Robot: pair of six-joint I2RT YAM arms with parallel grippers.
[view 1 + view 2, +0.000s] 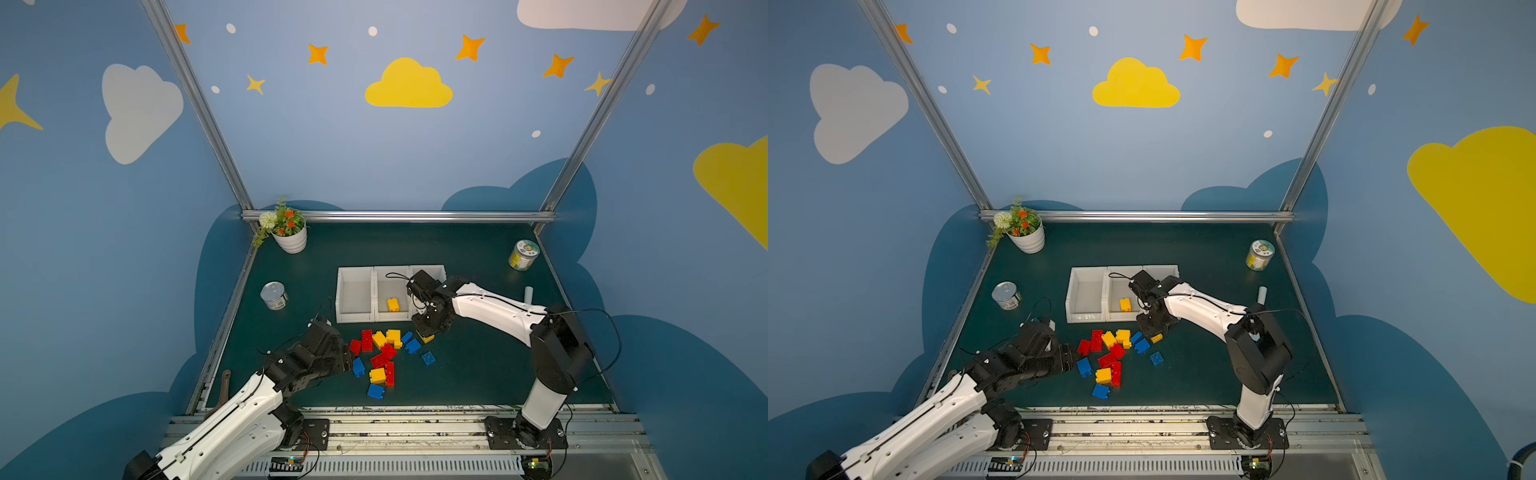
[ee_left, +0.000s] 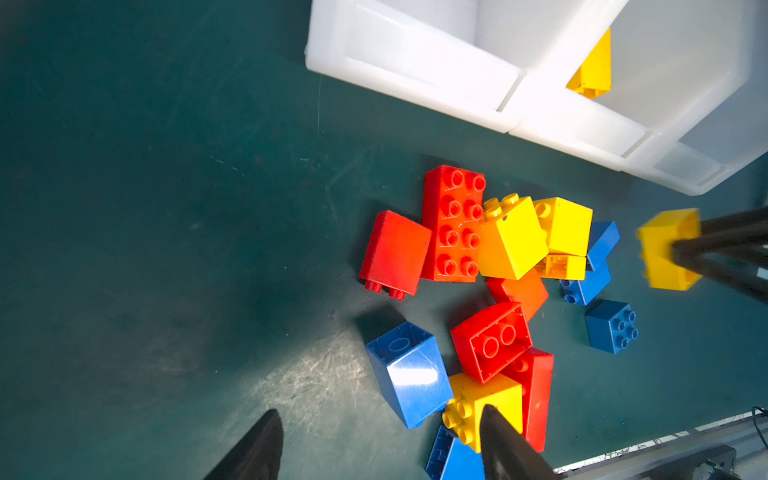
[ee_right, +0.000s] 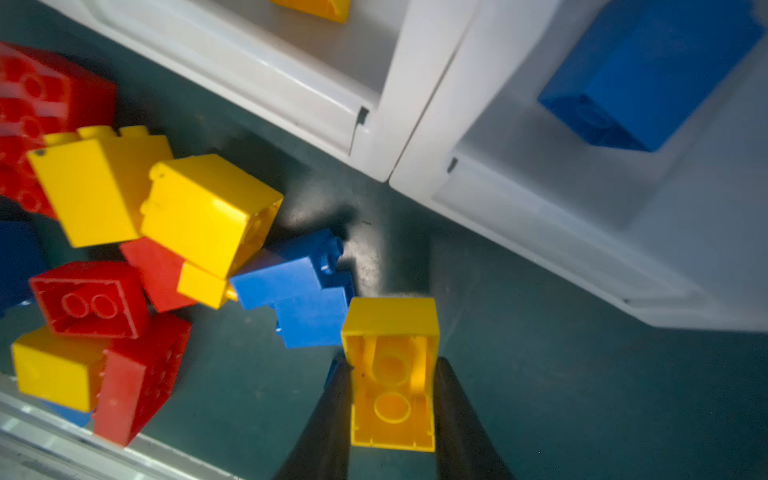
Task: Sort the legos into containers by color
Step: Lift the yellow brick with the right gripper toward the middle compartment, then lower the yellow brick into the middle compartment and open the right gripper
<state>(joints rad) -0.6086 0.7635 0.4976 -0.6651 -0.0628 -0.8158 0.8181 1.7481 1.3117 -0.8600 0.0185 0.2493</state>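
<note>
Looking from the front edge of the green counter point(image 1: 478, 374), we first see the pile of legos point(image 1: 380, 357), with red, yellow and blue ones all mixed up and lying loose. The nearest blue brick point(image 1: 375, 391) lies at the front end of the pile. A lone blue brick point(image 1: 428, 358) sits a little apart on the right side. The left hand point(image 2: 381, 409) hangs by the left side of the pile with its two fingers spread wide, and it holds nothing. At the far right end of the pile, the right hand point(image 3: 392, 361) is squeezed tight on a small yellow brick point(image 3: 390, 316), with one finger on each side. Behind the pile, touching side by side in a row, stand the left container point(image 1: 355, 318), the middle container point(image 1: 390, 316) and the right container point(image 1: 435, 269). The middle one holds a sorted yellow brick point(image 1: 392, 304). In the right wrist view we see a big blue brick point(image 3: 648, 75) inside the right one. Off to the left stands a tin can point(image 1: 274, 295), and by the right edge stands a little white tube point(image 1: 528, 294). Farther back on the right is a jar point(image 1: 523, 254). A flower pot point(image 1: 291, 239) sits in the far left corner.
</note>
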